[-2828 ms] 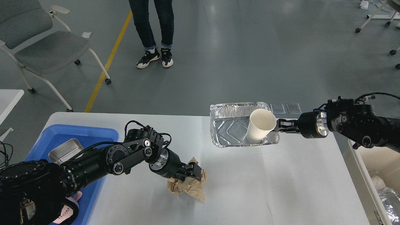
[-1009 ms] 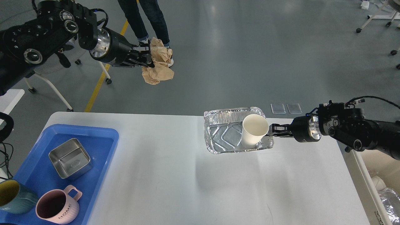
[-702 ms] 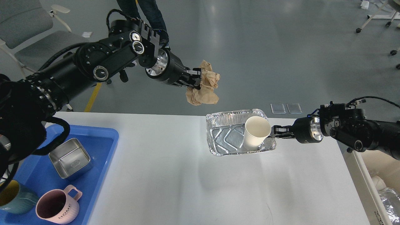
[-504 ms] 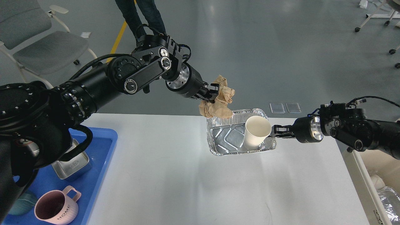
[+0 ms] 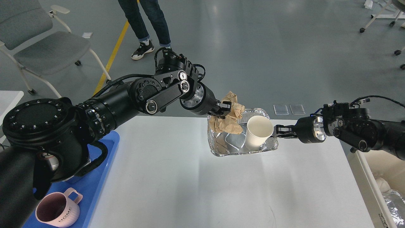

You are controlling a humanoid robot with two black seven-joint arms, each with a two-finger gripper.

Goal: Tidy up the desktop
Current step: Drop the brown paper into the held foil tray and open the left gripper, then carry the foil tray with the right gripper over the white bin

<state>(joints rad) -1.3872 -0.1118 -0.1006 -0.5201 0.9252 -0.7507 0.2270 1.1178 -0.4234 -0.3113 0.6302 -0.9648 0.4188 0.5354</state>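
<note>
A crumpled brown paper wad (image 5: 230, 117) is clamped in the left gripper (image 5: 224, 110) over a shiny, ribbed foil tray (image 5: 221, 148). The tray's rim is pinched by the right gripper (image 5: 278, 131); a smooth white paper cup (image 5: 258, 132) stands inside. Below lies the matte white desktop (image 5: 202, 186).

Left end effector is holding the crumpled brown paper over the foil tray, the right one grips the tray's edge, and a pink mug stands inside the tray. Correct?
Not quite. The head view shows a white paper cup standing in the foil tray, not a pink mug. The rest holds: the left end effector holds the crumpled brown paper over it, and the right end effector grips its edge.
</note>
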